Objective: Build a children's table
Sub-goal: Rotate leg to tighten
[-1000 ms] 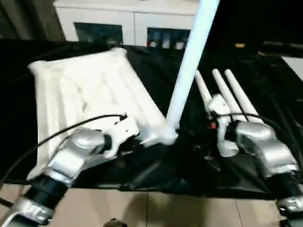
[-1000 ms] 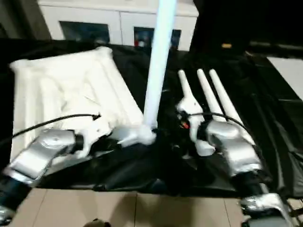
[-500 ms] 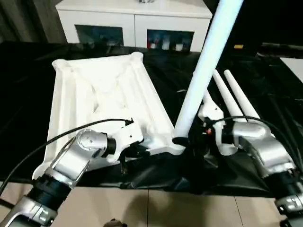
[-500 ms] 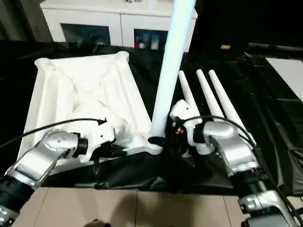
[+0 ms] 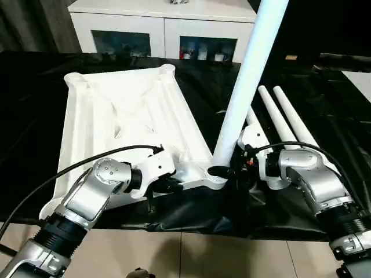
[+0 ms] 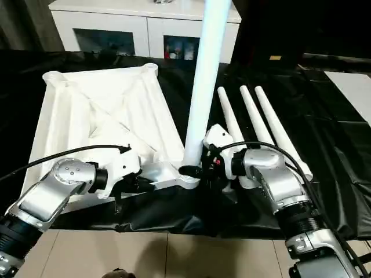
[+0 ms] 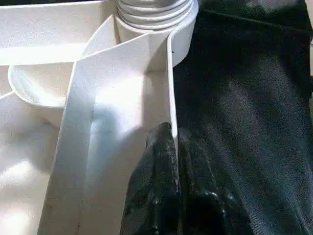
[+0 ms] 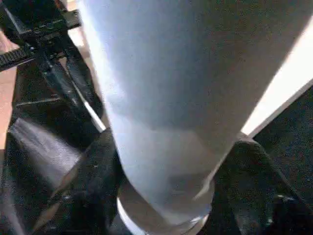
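A black-draped worktop (image 5: 52, 116) fills the scene, with pale floor tiles (image 5: 191, 255) along its near edge and a white cabinet (image 5: 165, 26) with glass doors behind it at twelve o'clock.

The white tabletop (image 5: 124, 124) lies upside down on the cloth, ribbed underside up, spreading from the centre toward ten o'clock. Round sockets show at its far corners. One leg (image 5: 246, 81) stands in the near socket (image 5: 217, 174), the corner nearest the robot's right arm. It rises steeply toward one o'clock, leaning a little, and leaves the top of the head views.

Three more legs (image 6: 255, 124) lie side by side on the cloth at about three o'clock of the standing one, thin ends pointing away from the robot.

The left tool (image 7: 168, 142) is closed on the tabletop's near edge, at about nine o'clock of the socket. In the left wrist view its two black fingers (image 7: 154, 171) pinch the thin upright rim wall between them, just short of the socket's ringed collar (image 7: 154, 12).

The right tool (image 8: 166, 161) is at the foot of the standing leg. In the right wrist view its two black fingers (image 8: 85, 186) stand on either side of the tube just above the socket, fairly wide apart. Whether they press on the tube, I cannot tell.
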You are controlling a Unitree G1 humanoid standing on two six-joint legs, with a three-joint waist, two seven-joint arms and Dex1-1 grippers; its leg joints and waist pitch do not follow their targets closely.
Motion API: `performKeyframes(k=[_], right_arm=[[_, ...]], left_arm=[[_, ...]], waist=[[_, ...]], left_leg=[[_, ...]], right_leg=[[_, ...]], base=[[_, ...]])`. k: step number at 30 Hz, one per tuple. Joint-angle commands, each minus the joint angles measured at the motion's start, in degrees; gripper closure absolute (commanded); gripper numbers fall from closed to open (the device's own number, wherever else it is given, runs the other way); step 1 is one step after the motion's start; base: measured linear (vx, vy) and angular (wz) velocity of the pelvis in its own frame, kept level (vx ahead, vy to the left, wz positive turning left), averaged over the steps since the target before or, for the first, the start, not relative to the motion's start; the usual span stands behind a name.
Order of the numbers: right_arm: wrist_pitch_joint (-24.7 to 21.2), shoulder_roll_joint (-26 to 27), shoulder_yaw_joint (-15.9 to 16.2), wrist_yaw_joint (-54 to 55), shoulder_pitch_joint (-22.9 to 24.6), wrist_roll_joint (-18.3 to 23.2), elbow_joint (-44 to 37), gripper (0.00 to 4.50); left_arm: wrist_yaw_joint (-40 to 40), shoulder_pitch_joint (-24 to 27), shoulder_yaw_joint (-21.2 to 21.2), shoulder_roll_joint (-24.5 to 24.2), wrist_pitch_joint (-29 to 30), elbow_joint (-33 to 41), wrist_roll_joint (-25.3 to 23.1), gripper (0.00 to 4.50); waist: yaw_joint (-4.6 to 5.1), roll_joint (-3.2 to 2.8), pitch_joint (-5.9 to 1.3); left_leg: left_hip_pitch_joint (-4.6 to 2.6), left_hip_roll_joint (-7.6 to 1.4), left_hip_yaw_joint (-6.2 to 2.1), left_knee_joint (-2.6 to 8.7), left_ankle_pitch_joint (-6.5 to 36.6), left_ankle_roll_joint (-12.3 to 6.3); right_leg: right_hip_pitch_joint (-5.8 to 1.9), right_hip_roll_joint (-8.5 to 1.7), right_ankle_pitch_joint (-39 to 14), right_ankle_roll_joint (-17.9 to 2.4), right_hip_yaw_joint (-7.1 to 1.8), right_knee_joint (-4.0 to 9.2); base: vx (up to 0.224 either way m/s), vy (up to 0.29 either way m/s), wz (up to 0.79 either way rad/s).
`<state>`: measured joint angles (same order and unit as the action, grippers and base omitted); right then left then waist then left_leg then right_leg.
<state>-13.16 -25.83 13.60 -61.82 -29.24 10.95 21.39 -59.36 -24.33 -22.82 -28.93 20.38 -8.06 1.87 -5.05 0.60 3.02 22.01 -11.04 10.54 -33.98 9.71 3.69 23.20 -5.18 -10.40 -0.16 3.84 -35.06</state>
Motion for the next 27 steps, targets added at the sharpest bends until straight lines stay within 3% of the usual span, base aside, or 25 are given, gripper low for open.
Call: performKeyframes(k=[1, 6, 8, 10, 12, 14, 19, 21, 22, 25, 26, 27], right_arm=[[-0.2, -0.4, 0.1, 0.3, 0.1, -1.0, 1.8, 1.84], [-1.2, 0.6, -0.5, 4.0, 0.6, -2.0, 4.6, 2.26], [-3.1, 3.3, -1.7, 11.8, 0.0, -3.9, 8.1, 2.32], [-4.0, 4.7, -2.3, 15.0, -0.4, -4.2, 9.5, 2.36], [-5.9, 9.5, -4.1, 25.7, -1.9, -5.2, 14.0, 2.37], [-6.4, 13.9, -5.1, 35.2, -3.5, -6.4, 18.0, 2.39], [-6.3, 21.0, -8.6, 48.7, -7.3, -5.1, 25.2, 2.42], [-5.6, 25.7, -10.8, 55.9, -10.3, -3.8, 30.3, 2.43], [-5.1, 26.9, -11.1, 57.8, -11.3, -4.0, 31.9, 2.43], [-3.2, 28.6, -11.0, 59.2, -13.4, -5.6, 34.9, 2.46], [-2.5, 28.8, -11.5, 58.9, -13.9, -5.2, 35.4, 2.46], [-2.1, 28.9, -11.7, 58.9, -14.2, -5.1, 35.6, 2.46]], left_arm=[[-2.0, -0.7, 0.1, -0.2, -1.1, 1.8, 0.8, 4.5], [-0.8, -0.6, 0.7, 0.4, 0.3, 1.3, 1.0, 4.5], [3.2, -1.5, 1.8, 2.6, 2.9, -0.8, 0.4, 4.5], [5.7, -2.2, 2.3, 3.8, 3.9, -2.2, -0.3, 4.5], [14.1, -4.8, 4.4, 8.0, 7.2, -6.9, -2.0, 4.5], [21.3, -7.1, 6.6, 12.1, 11.6, -10.6, -2.6, 4.5], [28.4, -10.2, 7.4, 16.9, 13.1, -15.8, -4.2, 4.5], [32.8, -12.4, 7.5, 20.2, 12.5, -20.0, -5.1, 4.5], [34.0, -13.0, 7.4, 21.2, 12.2, -21.4, -5.3, 4.5], [35.7, -13.8, 7.6, 22.6, 12.4, -22.9, -5.8, 4.5], [35.7, -13.8, 7.6, 22.4, 12.6, -22.6, -5.8, 4.5], [35.8, -13.7, 7.5, 22.2, 12.6, -22.5, -5.8, 4.5]], waist=[[0.21, 0.44, -3.95], [0.32, 0.38, -3.79], [0.57, 0.17, -3.65], [0.91, 0.2, -3.6], [2.01, 0.31, -3.07], [2.55, 0.51, -3.3], [3.5, 0.39, -3.31], [3.73, 0.31, -3.17], [3.85, 0.26, -3.09], [4.04, -0.23, -3.08], [4.1, -0.28, -3.12], [4.14, -0.69, -3.02]], left_leg=[[-1.14, -2.08, -0.45, 3.83, 10.2, -2.52], [-1.15, -2.05, -0.47, 3.94, 11.5, -2.1], [-1.3, -2.04, -0.42, 4.09, 12.9, -1.04], [-1.36, -1.93, -0.79, 4.38, 16.1, 0.75], [-1.71, -1.68, -0.84, 4.57, 21.0, 2.41], [-1.95, -1.53, -1.34, 4.5, 23.0, 3.81], [-1.88, -1.26, -1.92, 4.48, 26.2, 3.05], [-2.75, -1.12, -2.04, 4.26, 28.7, 3.24], [-2.77, -1.06, -2.03, 4.23, 29.4, 3.2], [-3.18, -1.27, -2.5, 4.53, 33.0, 3.32], [-3.01, -1.39, -2.68, 4.85, 33.8, 3.08], [-2.92, -1.75, -2.89, 5.4, 34.9, 3.27]], right_leg=[[-2.72, -2.78, -8.5, -12.7, -2.5, 3.44], [-2.62, -2.78, -10.1, -12.6, -2.49, 3.65], [-2.38, -2.69, -11.9, -12.3, -2.57, 3.86], [-2.56, -2.84, -16.5, -11.1, -2.38, 4.2], [-1.82, -2.65, -22.6, -9.6, -2.37, 4.98], [-1.94, -3.01, -27.6, -7.9, -2.03, 5.43], [-1.63, -3.06, -32.0, -4.8, -1.5, 6.54], [-0.87, -2.79, -33.9, -4.0, -1.08, 7.15], [-0.74, -2.77, -34.4, -3.7, -0.97, 7.26], [-0.82, -2.76, -34.1, -3.0, -0.23, 7.88], [-1.28, -2.77, -32.6, -3.0, 0.06, 7.87], [-1.56, -2.84, -30.1, -3.6, 0.13, 7.66]], base=[[0.0, 0.0, 0.0], [0.0, 0.0, 0.0], [0.0, 0.0, 0.0], [0.0, 0.0, 0.0], [0.0, 0.0, 0.0], [-0.053, 0.004, -0.05], [-0.01, 0.002, -0.02], [0.0, 0.0, 0.0], [0.0, 0.0, 0.0], [0.0, 0.0, 0.0], [0.0, 0.0, 0.0], [0.0, 0.0, 0.0]])
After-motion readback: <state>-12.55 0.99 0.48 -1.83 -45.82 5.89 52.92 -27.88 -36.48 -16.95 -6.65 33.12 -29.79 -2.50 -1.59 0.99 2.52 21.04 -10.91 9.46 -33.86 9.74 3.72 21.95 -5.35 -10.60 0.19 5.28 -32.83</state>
